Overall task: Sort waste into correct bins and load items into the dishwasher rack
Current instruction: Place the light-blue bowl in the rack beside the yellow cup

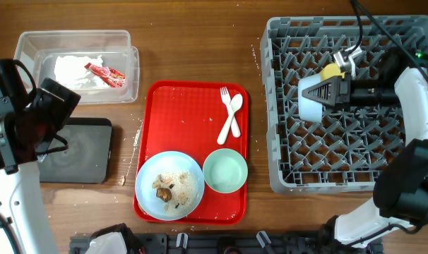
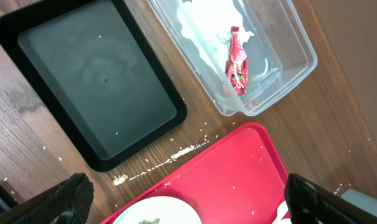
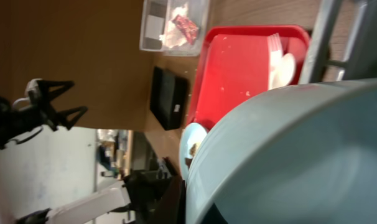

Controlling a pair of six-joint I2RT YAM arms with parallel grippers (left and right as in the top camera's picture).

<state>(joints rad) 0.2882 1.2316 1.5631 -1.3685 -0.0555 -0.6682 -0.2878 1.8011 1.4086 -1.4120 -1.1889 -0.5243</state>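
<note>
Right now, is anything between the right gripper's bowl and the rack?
Nothing visible does. The light blue bowl in the right gripper is over bare pegs of the dishwasher rack; the yellow cup sits beside it.

Bright, even light — blurred close foreground

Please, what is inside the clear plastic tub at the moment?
The clear tub holds crumpled white napkins, and a small red-and-white wrapper lies on top of them. Whatever may be under the napkins is covered and cannot be seen.

red tray, grey rack, light blue bowl
</note>
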